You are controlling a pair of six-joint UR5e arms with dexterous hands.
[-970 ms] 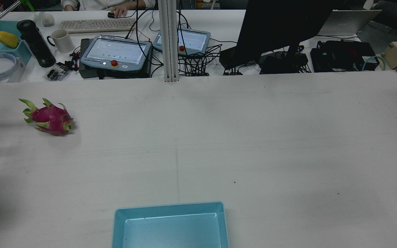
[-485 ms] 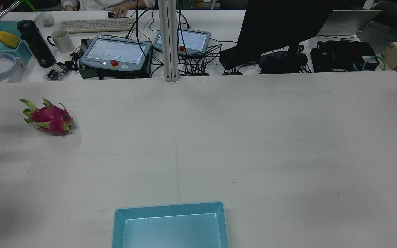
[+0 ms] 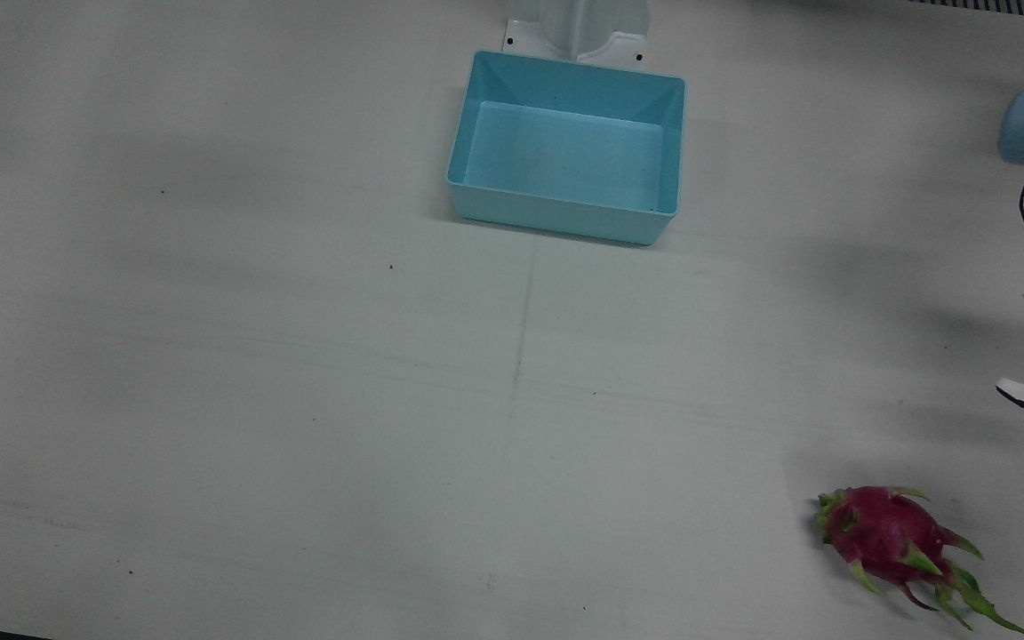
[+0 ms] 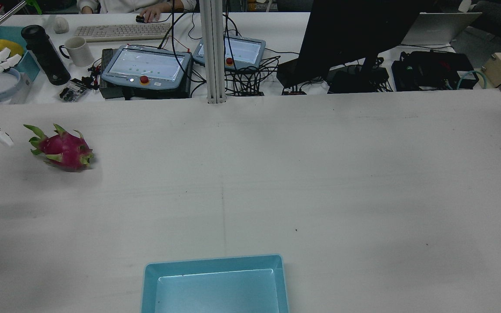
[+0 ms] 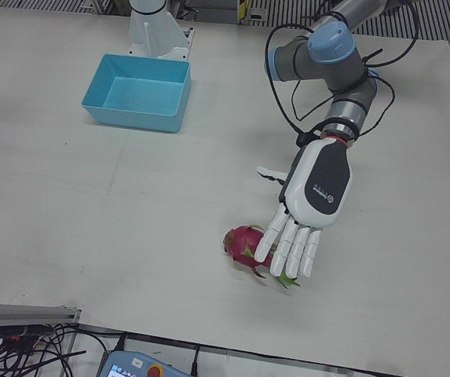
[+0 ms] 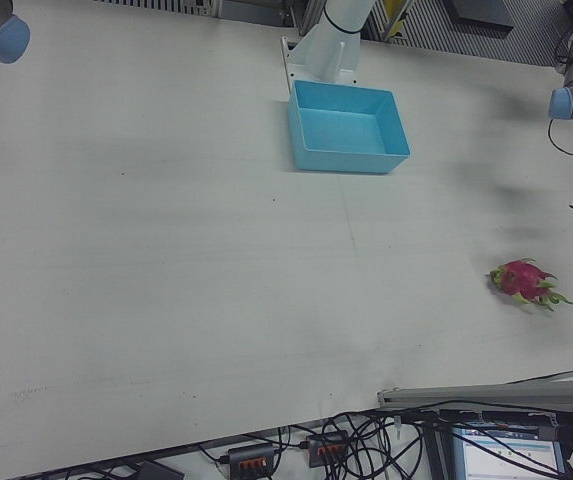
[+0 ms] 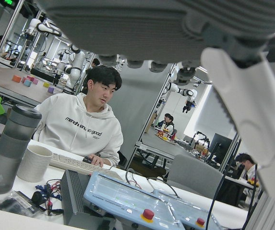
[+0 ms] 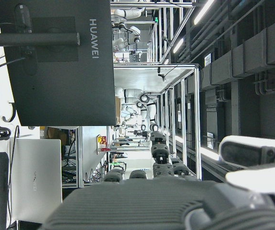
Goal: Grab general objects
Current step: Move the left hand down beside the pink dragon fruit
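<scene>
since the earlier frame, the left hand [image 5: 316,206] has come into the rear view from the left edge, near the dragon fruit [image 5: 247,249]. its fingers [image 5: 291,243] are spread and hold nothing. the fruit lies on the white table [image 5: 130,204], well apart from the blue bin [image 5: 138,93]. the grasp is not yet done. for the right hand [image 8: 175,201], i cannot tell the finger state.
</scene>
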